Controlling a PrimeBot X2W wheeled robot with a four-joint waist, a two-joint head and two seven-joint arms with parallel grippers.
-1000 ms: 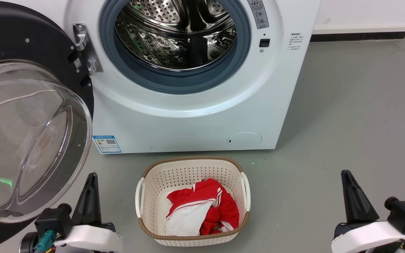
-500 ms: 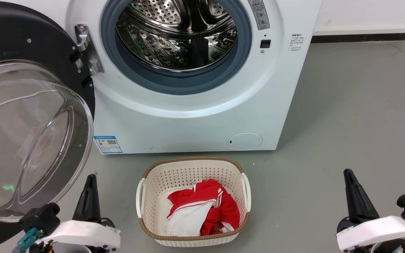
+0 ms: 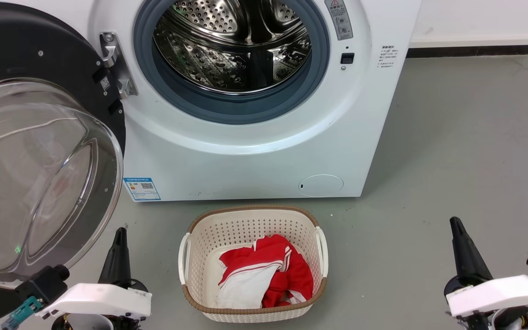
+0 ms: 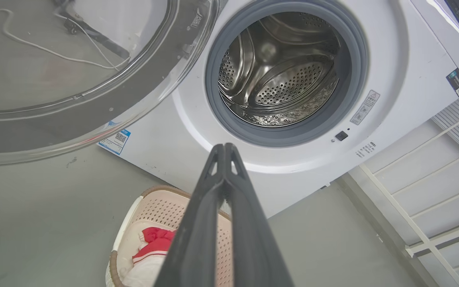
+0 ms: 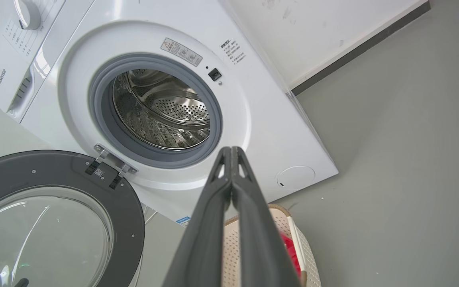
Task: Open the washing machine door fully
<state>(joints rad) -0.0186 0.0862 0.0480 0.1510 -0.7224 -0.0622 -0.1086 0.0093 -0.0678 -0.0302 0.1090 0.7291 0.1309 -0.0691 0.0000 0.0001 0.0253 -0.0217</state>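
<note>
Black fingers pressed flat together: my left gripper sits nearest me at lower left, closed on nothing, and my right gripper at lower right is likewise closed and empty. That makes two grippers. Between them, a little farther out, stands one cream laundry basket with a brown rim, holding a red and white garment. Left of it the washing machine door is swung wide open to the left on its hinge, its clear glass bowl facing me, near my left gripper. Behind the basket stands the one washing machine, steel drum exposed. On it I count one blue label sticker with a QR code at lower left, one round filter cover at lower right, one grey warning sticker with a red triangle, and a block of small print I cannot read. The right wrist view shows the word "Hisense" on the panel beside one dial. Since a second ago the head camera has shifted slightly; door, machine and basket keep their places, while my left wrist has rolled, its dark connector now farther left.
</note>
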